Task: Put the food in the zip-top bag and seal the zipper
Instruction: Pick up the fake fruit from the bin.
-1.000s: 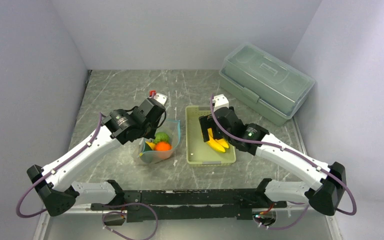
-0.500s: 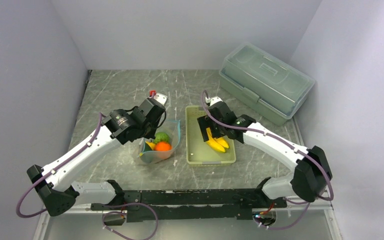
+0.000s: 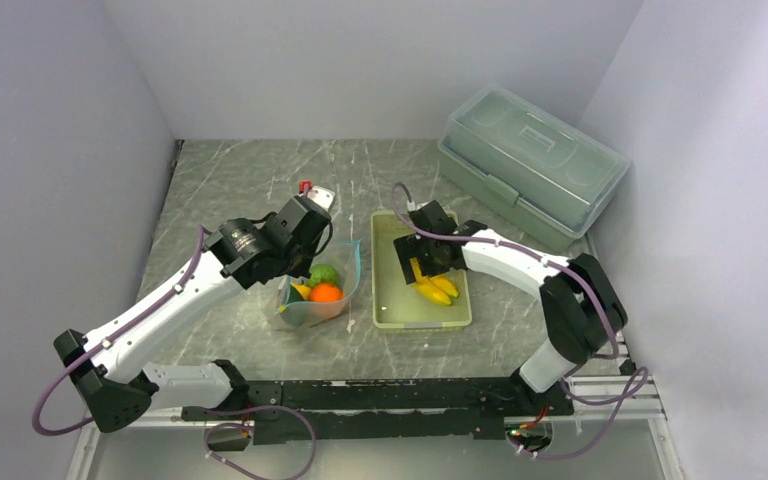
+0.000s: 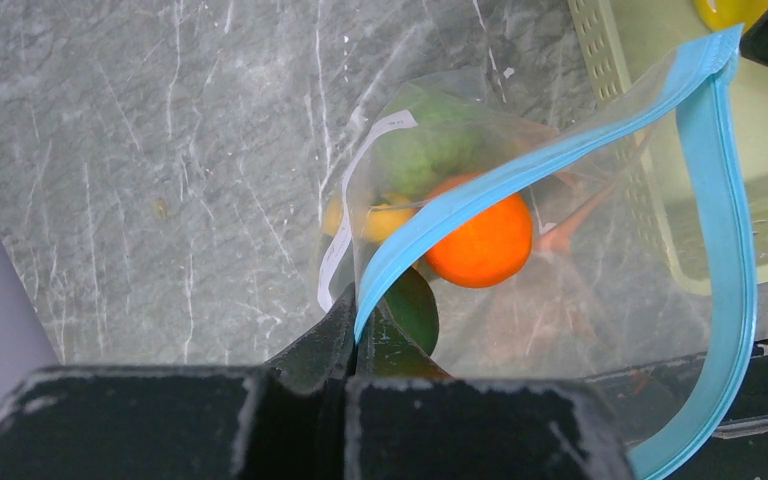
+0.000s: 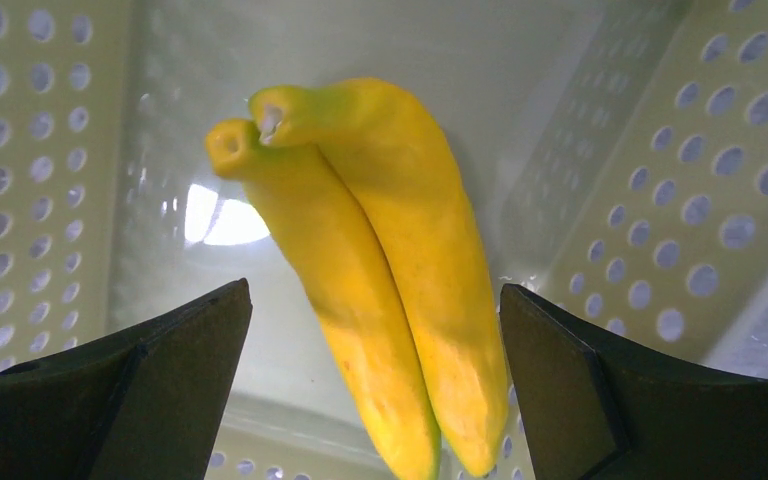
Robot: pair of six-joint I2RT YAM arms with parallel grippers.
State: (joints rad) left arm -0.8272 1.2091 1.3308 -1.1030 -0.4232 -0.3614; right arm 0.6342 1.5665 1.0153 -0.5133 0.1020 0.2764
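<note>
Left wrist: white label [image 4: 340, 240] on zip-top bag [image 4: 600, 250], any print illegible.

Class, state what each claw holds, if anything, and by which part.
Left claw pinches the zip-top bag by its blue zipper; right claw, open above the bananas, holds nothing.

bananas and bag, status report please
Left gripper shut on zipper, holding bag mouth open. Right gripper open, straddling bananas in basket, not yet gripped. Nothing blocking.
</note>
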